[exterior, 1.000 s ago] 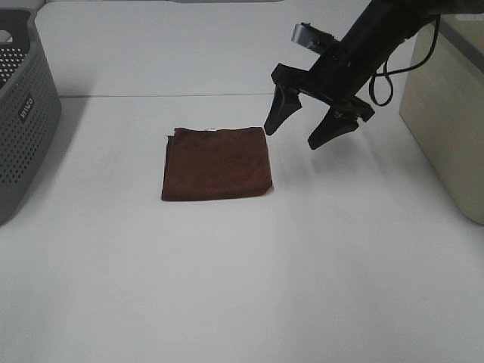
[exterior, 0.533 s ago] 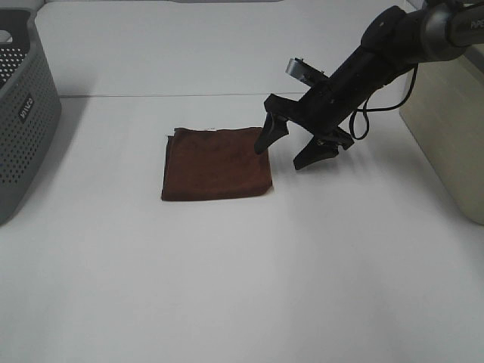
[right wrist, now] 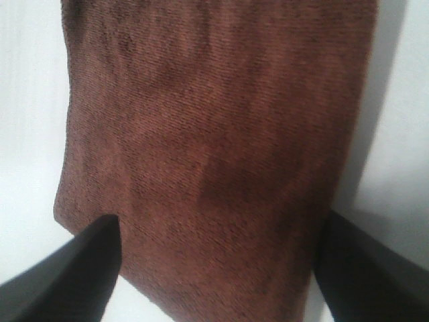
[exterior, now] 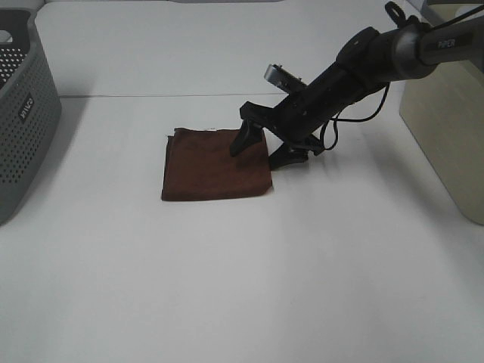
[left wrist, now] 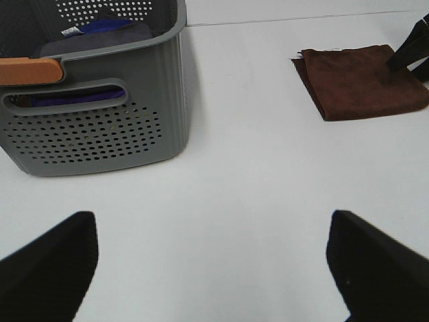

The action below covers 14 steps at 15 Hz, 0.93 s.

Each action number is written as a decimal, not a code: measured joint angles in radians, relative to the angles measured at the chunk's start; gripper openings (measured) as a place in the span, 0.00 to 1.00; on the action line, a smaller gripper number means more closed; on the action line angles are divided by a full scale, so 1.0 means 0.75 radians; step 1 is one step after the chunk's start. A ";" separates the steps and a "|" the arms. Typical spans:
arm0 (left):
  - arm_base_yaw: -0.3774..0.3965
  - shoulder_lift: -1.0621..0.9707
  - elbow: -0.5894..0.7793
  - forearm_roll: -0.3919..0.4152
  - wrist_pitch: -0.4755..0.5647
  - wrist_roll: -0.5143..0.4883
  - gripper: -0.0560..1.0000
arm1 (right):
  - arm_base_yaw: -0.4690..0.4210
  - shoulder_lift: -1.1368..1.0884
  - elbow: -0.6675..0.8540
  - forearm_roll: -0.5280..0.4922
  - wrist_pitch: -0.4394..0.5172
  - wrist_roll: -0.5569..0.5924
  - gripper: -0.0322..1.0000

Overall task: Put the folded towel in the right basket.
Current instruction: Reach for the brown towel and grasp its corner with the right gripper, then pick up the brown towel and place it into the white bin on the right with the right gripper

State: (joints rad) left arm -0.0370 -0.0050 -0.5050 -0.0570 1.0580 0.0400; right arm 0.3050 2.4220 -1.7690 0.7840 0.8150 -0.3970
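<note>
The right arm [exterior: 378, 54] is a round tube, dark grey to black with a dull sheen. On the link near the desk's far right corner it carries white lettering [exterior: 446, 41] that seems to read "PiPER", though the letters are small. A thin black cable [exterior: 324, 138] runs in a loop beside the wrist, where a small silver-grey block [exterior: 277, 74] with rounded edges is mounted. The right gripper [exterior: 257, 156] has two matte black fingers, broad at the base and tapering to narrow tips. The left gripper [left wrist: 214, 265] has two matte black fingers [left wrist: 53, 258] with blunt, rounded corners and plain faces without markings.
</note>
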 joint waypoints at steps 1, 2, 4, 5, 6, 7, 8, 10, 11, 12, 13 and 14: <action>0.000 0.000 0.000 0.000 0.000 0.000 0.88 | 0.027 0.005 -0.001 0.003 -0.029 -0.003 0.72; 0.000 0.000 0.000 0.000 0.000 0.000 0.88 | 0.049 0.011 -0.003 0.007 -0.065 -0.003 0.64; 0.000 0.000 0.000 0.000 0.000 0.000 0.88 | 0.073 0.024 -0.003 0.000 -0.105 -0.004 0.39; 0.000 0.000 0.000 0.000 0.000 0.000 0.88 | 0.075 0.031 0.000 -0.004 -0.109 -0.004 0.22; 0.000 0.000 0.000 0.000 0.000 0.000 0.88 | 0.075 0.036 0.000 -0.007 -0.109 -0.004 0.08; 0.000 0.000 0.000 0.000 0.000 0.000 0.88 | 0.075 0.037 0.000 -0.007 -0.109 -0.004 0.04; 0.000 0.000 0.000 0.000 0.000 0.000 0.88 | 0.075 0.037 -0.008 -0.013 -0.097 -0.004 0.04; 0.000 0.000 0.000 0.000 0.000 0.000 0.88 | 0.075 0.003 -0.033 -0.075 -0.059 0.019 0.04; 0.000 0.000 0.000 0.000 0.000 0.000 0.88 | 0.075 -0.047 -0.051 -0.135 -0.037 0.063 0.04; 0.000 0.000 0.000 0.000 0.000 0.000 0.88 | 0.075 -0.100 -0.073 -0.211 -0.007 0.111 0.04; 0.000 0.000 0.000 0.000 0.000 0.000 0.88 | 0.075 -0.161 -0.097 -0.311 0.039 0.165 0.04; 0.000 0.000 0.000 0.000 0.000 0.000 0.88 | 0.075 -0.205 -0.124 -0.399 0.095 0.219 0.04</action>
State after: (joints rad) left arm -0.0370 -0.0050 -0.5050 -0.0570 1.0580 0.0400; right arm 0.3610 2.2680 -1.8620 0.4850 0.8860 -0.2330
